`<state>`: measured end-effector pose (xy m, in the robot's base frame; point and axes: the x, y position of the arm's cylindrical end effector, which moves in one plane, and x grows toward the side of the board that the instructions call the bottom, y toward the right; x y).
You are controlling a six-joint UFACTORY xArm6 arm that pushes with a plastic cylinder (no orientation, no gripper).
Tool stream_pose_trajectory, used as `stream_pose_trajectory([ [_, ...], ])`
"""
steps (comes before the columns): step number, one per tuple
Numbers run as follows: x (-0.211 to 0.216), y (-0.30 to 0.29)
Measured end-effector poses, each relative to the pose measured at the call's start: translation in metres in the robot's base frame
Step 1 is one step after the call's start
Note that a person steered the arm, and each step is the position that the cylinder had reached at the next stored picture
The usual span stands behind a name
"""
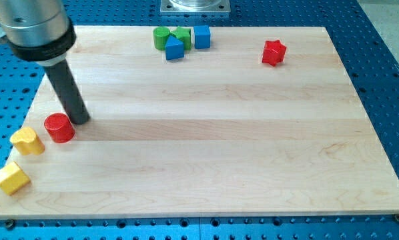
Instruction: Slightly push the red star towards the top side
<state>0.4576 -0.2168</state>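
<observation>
In the camera view, my tip (80,121) rests on the wooden board (206,160) at the view's left, just beside the red cylinder (59,127) and perhaps touching its right edge, while the red star (273,52) sits well apart near the view's top right, close to the board's upper edge. There is no pincer on this rod, so nothing to report as spread, pressed together or pinching. The main risk, as I judge it, is the long crossing: setting off carelessly could drag the red cylinder along, and a path running high could clip the cluster at the top centre. With so little board above the star (the margin looks thin), a push that is more than slight could send it off the edge, and an off-centre contact on its points would likely spin it sideways instead of upward. Counted: two red blocks, the star and the cylinder; two yellow blocks (27,141) (11,177) at the left edge; two green blocks (161,38) (182,35); two blue blocks (175,49) (201,37).
</observation>
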Motion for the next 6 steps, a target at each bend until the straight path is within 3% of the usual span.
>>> stream_pose_trajectory([
  [2, 0.042, 0.010],
  [3, -0.004, -0.003],
  [4, -0.043, 0.088],
  [6, -0.080, 0.374],
])
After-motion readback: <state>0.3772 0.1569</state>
